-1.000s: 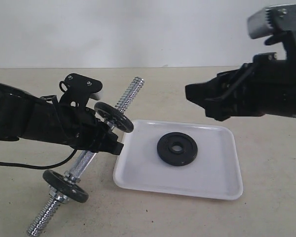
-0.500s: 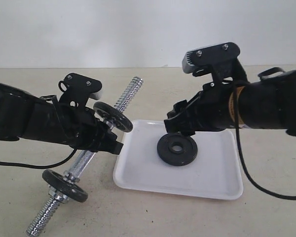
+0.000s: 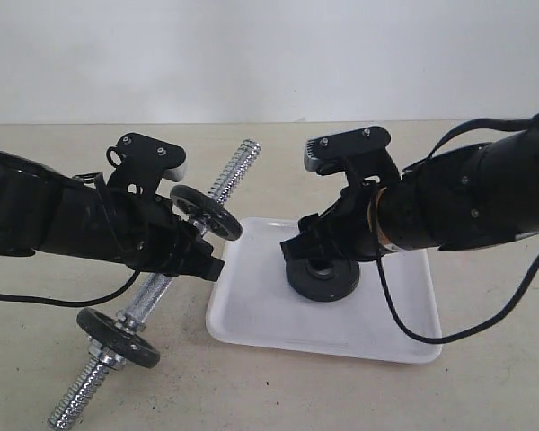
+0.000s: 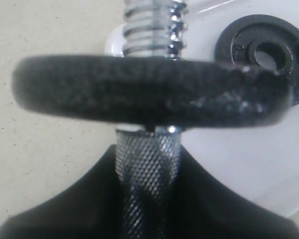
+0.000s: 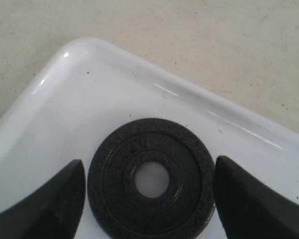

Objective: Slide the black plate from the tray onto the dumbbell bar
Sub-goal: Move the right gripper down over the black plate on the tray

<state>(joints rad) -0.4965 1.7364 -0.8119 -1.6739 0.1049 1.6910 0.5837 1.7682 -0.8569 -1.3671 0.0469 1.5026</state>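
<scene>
Black plate [image 5: 185, 165] in tray [image 5: 70, 102], right pincer [image 5: 150, 199] spread astride it, left pincer [image 4: 147, 196] clamping dumbbell bar [image 3: 153, 294], beige tabletop [image 3: 490, 386], white wall [image 3: 269, 54].

Bright, even light; soft shadows; left wrist close-up blurred

The tabletop [image 3: 485, 395] is a sandy beige color with tiny specks. A plain white wall [image 3: 251, 54] stands behind it.

Plain white wall [image 3: 251, 54] — beige tabletop [image 3: 494, 395] below
</scene>
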